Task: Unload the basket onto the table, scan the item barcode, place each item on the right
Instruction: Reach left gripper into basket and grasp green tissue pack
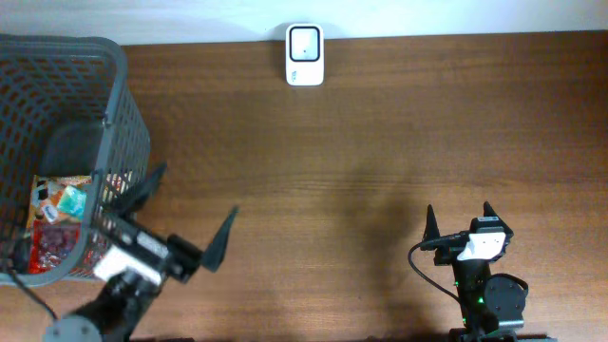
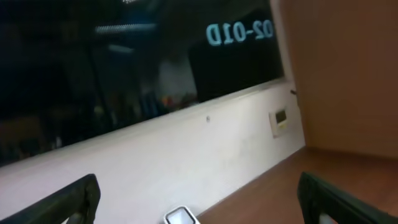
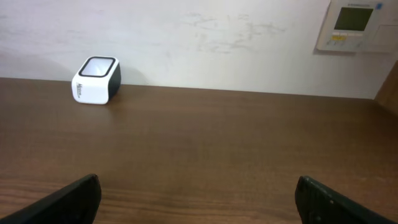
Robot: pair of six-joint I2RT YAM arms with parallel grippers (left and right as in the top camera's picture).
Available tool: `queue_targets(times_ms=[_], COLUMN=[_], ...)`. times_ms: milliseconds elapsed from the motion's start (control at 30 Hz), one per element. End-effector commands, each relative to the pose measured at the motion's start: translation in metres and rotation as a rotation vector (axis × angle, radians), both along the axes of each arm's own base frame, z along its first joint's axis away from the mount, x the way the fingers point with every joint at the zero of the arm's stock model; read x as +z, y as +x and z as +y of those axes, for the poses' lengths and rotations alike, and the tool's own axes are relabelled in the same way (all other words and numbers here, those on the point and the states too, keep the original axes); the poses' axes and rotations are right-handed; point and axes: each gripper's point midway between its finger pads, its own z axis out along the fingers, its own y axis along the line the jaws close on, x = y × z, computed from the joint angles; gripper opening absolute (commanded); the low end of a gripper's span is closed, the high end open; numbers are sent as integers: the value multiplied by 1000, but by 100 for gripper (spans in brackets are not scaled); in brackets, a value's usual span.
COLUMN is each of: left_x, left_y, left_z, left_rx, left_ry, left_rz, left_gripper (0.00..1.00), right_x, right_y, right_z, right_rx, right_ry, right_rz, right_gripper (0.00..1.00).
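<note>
Rounded white scanner point(image 1: 304, 55) is sitting lengthwise toward the wall point(image 3: 217, 37), window up. Glossy packets point(image 1: 55, 228) are lying in the mesh basket point(image 1: 128, 114) left of it. Left gripper point(image 1: 198, 190) and right gripper point(image 1: 458, 207) are gaping, empty.

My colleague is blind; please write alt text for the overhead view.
A white box-shaped barcode scanner stands at the far edge of a brown wooden table. At left, a grey plastic mesh basket holds colourful packets. Near the front, the left tool and the right tool are open and empty.
</note>
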Motion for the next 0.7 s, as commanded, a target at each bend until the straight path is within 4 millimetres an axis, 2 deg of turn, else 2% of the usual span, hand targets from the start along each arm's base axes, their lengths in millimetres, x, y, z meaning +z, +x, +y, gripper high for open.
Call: queue_targets(times_ms=[0, 33, 67, 100, 167, 200, 233, 300, 367, 400, 467, 500, 533, 600, 667], left_x=[-4, -11, -14, -13, -1, 4, 15, 35, 42, 33, 5, -15, -45, -89, -133], left_y=[50, 64, 75, 85, 106, 116, 135, 155, 173, 182, 188, 189, 187, 174, 162], left_z=[31, 32, 17, 10, 19, 31, 64, 112, 149, 171, 214, 245, 277, 298, 320], left_rx=[165, 181, 87, 42, 97, 164, 340, 572, 710, 761, 862, 933, 1004, 1070, 1216], left_ry=[-146, -134, -86, -82, -70, -98, -195, -265, -285, -330, -440, -494, -533, -562, -610], left_rz=[303, 448, 585, 646, 630, 654, 719, 755, 779, 823, 902, 951, 1031, 1193, 1322], left_gripper=[99, 99, 99, 99, 99, 99, 99, 99, 99, 99, 99, 99, 99, 99, 99], right_x=[-4, -4, -4, -3, -4, -3, -4, -4, -4, -4, -4, -4, -3, -4, -4], right_y=[0, 0, 0, 0, 0, 0, 0, 0, 0, 0, 0, 0, 0, 0, 0], right_z=[1, 1, 1, 1, 1, 1, 1, 1, 1, 1, 1, 1, 1, 1, 1], right_rx=[4, 4, 4, 4, 4, 4, 4, 4, 4, 4, 4, 4, 4, 4, 4], right_ry=[1, 1, 1, 1, 1, 1, 1, 1, 1, 1, 1, 1, 1, 0, 1], right_rz=[5, 5, 5, 5, 5, 5, 5, 5, 5, 5, 5, 5, 5, 5, 5], right_gripper=[98, 98, 98, 98, 98, 98, 98, 98, 98, 98, 98, 98, 98, 98, 98])
